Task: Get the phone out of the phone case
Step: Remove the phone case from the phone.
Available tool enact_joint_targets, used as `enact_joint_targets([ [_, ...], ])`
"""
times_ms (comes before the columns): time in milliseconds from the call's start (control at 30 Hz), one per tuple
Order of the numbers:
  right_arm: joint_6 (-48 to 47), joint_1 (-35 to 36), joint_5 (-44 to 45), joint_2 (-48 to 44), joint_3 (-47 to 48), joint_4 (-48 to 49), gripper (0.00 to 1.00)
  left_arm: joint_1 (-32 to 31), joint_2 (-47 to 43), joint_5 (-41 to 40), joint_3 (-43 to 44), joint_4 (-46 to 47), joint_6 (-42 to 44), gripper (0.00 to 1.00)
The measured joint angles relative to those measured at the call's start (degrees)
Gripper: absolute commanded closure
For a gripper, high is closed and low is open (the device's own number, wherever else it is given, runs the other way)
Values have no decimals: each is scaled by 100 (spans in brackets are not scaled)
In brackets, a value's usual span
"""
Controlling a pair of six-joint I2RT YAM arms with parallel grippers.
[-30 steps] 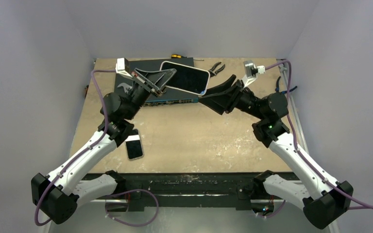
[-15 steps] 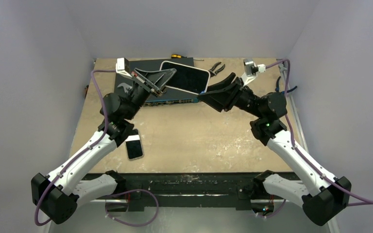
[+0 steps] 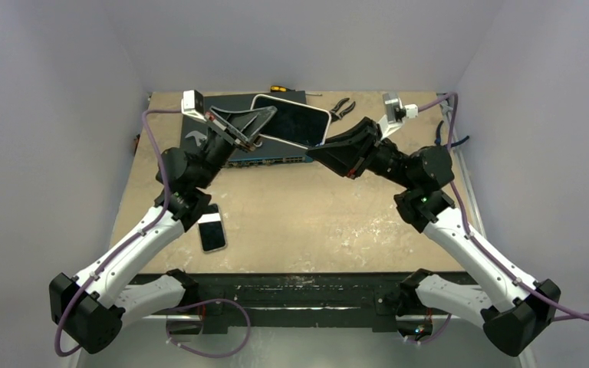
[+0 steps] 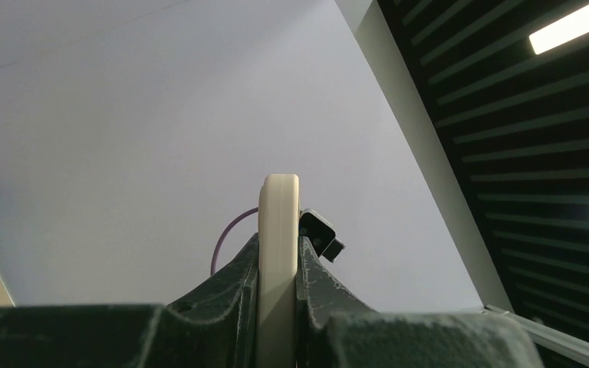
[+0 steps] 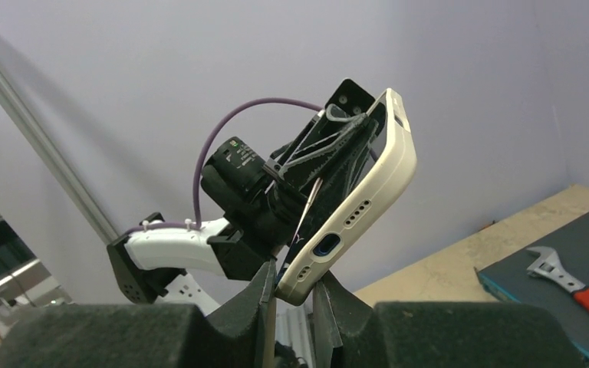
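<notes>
The left claw holds the phone, seated in its case, up off the table over the far side, screen facing up and tilted. It grips the end nearest its own arm. In the left wrist view the cream case stands edge-on between the two pads, both pressed flat against it with no gap on either side — a firm pinch.

The right claw meets the case at the opposite end, at the lower corner. In the right wrist view its fingers are drawn close together and flank the rounded corner beside the charging port. One sits on each face and each touches the cream rim — a shallow pinch on the corner of the case only. The rest of the case rises clear above the fingertips, with the left claw behind it.

From above, the cream rim runs unbroken round the dark screen.

Below the raised phone a dark flat box with a blue edge lies on the table. Pliers and a screwdriver lie near the far edge. A second phone lies flat beside the left arm, and a wrench rests on the box.
</notes>
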Motion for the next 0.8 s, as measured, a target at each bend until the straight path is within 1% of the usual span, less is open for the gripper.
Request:
enact_joint_targets([
  [200, -706, 195, 236, -236, 76, -420, 92, 0, 136, 170, 7, 92, -273, 100],
  [400, -1130, 208, 315, -361, 87, -688, 95, 11, 385, 367, 7, 164, -562, 100],
  [800, -1239, 208, 269, -378, 90, -632, 99, 35, 638, 538, -114, 490, -909, 100],
])
